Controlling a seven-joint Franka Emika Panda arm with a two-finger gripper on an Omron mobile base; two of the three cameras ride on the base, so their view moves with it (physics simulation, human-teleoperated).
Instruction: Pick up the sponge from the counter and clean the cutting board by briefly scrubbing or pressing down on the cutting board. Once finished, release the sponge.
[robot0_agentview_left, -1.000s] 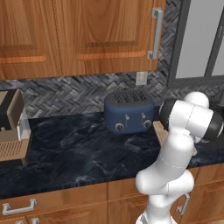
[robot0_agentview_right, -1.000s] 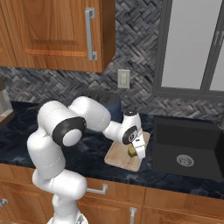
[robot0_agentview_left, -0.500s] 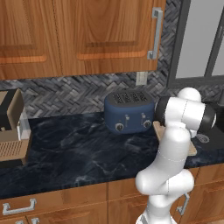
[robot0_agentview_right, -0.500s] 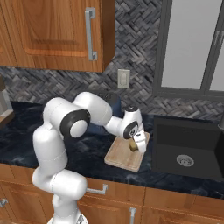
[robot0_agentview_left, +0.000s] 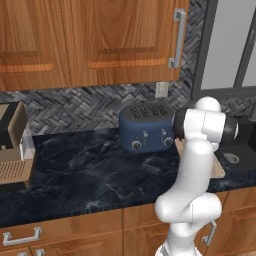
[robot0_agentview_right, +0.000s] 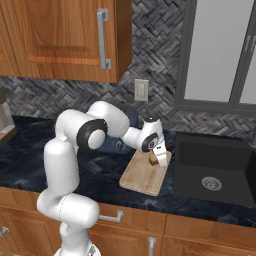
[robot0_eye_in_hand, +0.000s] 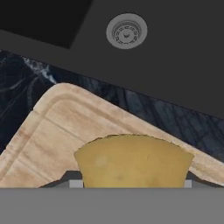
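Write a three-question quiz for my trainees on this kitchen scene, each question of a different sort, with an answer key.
1. True or false: the gripper holds the sponge over the cutting board.
2. What stands just left of the cutting board in the left base view? A) kettle B) toaster C) coffee machine
3. Fill in: beyond the board's far edge in the hand view lies the black ____, with a round drain.

Key: 1 true; 2 B; 3 sink.
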